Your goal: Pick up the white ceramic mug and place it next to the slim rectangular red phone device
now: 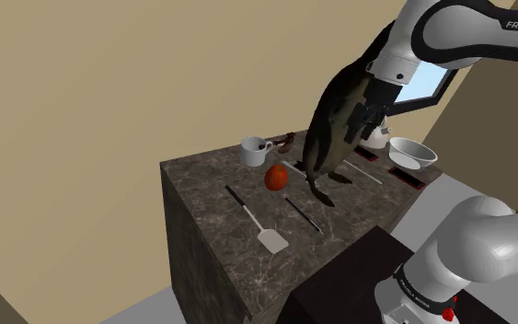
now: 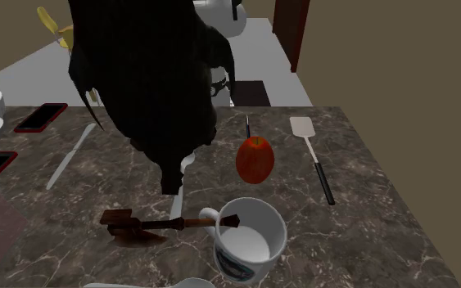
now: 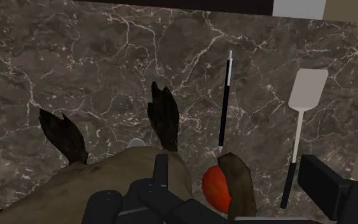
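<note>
White mug (image 2: 253, 241), dark emblem (image 2: 235, 263), second exterior view

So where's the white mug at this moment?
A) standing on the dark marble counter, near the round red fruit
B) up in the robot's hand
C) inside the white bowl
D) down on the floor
A: the white mug stands on the dark marble counter, a short way from the round red fruit.
</note>
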